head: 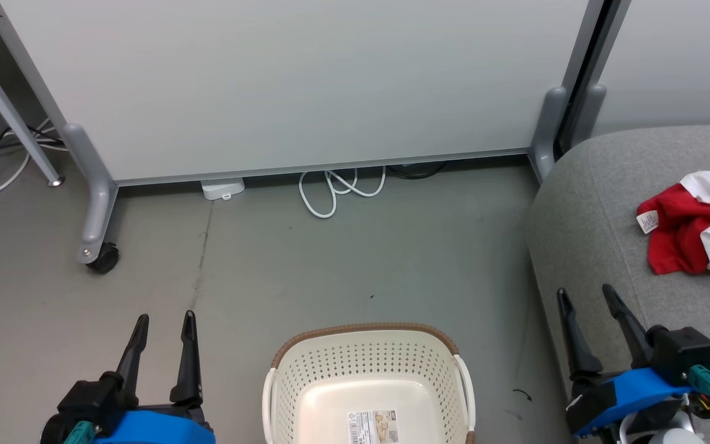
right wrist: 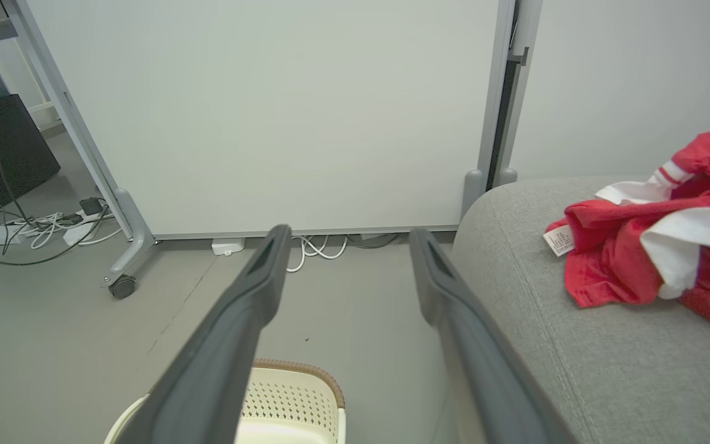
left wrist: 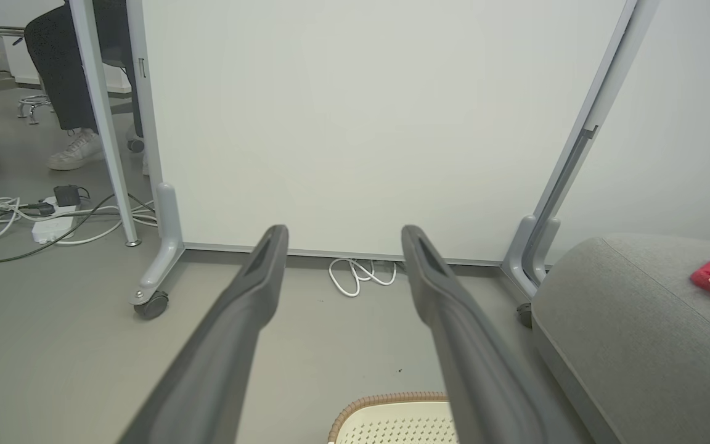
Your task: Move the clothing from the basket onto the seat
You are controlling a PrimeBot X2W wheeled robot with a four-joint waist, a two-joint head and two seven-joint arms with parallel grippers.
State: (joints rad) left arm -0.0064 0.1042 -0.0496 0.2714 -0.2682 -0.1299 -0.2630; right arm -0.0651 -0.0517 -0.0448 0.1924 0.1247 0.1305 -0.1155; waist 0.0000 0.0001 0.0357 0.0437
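**Head view.** The basket (head: 364, 328) stands on the floor in front of me, bare inside but for its paper label (head: 372, 427). The clothing (head: 694, 240) lies in a red-and-white heap on the seat (head: 595, 209), to my right. My left gripper (head: 166, 316) and right gripper (head: 584, 290) flank the basket, fingers apart and nothing between them. I judge this a rest pose, with the clothing still left to lift.

**Left wrist view.** The fingers are spread and point at the white partition (left wrist: 355, 123), above the basket's rim. A corner of the clothing shows on the seat, far right.

**Right wrist view.** The fingers are likewise parted and empty, beside the seat's near corner. The heap, white tag (right wrist: 558, 240) outward, lies well clear of the edge, and I judge the task not yet complete.
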